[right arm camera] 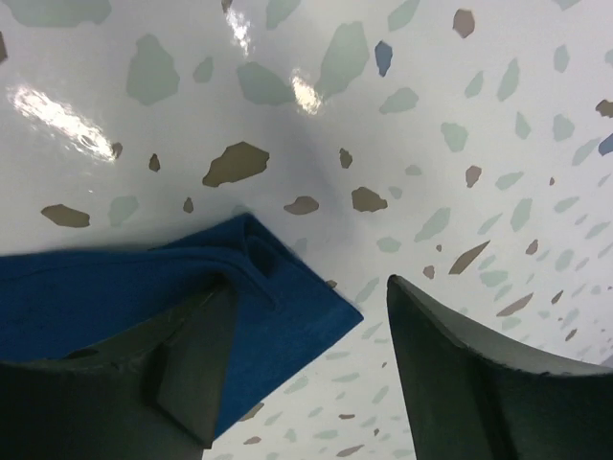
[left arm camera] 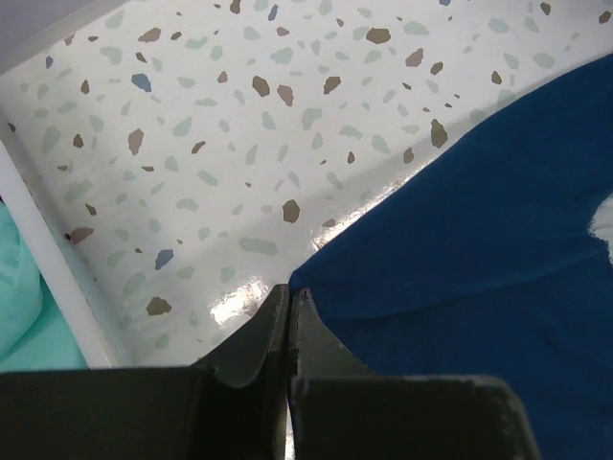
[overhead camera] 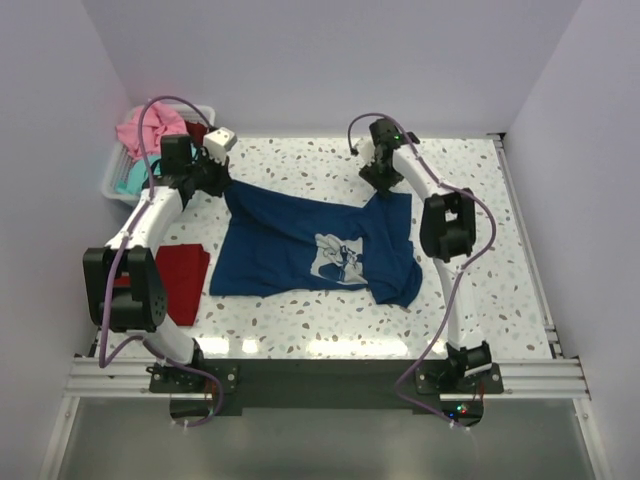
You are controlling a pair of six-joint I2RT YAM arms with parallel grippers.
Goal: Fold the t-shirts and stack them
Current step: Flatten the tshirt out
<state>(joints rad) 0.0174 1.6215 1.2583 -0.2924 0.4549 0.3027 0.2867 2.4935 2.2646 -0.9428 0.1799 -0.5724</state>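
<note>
A navy blue t-shirt [overhead camera: 300, 245] with a white printed picture lies spread, a little rumpled, across the middle of the table. My left gripper [overhead camera: 222, 185] is at its far left corner. In the left wrist view that gripper [left arm camera: 290, 292] is shut, with the navy cloth [left arm camera: 460, 259] pinched at its tips. My right gripper [overhead camera: 383, 185] stands open at the shirt's far right corner. In the right wrist view the corner [right arm camera: 278, 316] lies loose on the table beside the left finger of that gripper [right arm camera: 308, 286]. A folded dark red t-shirt [overhead camera: 183, 275] lies at the left.
A white plastic basket [overhead camera: 112, 180] stands off the far left corner, holding a pink t-shirt [overhead camera: 135, 130] and a teal t-shirt [overhead camera: 130, 180]. Its white rim [left arm camera: 48, 259] and teal cloth [left arm camera: 14, 297] show in the left wrist view. The speckled table [overhead camera: 480, 250] has walls behind and beside it.
</note>
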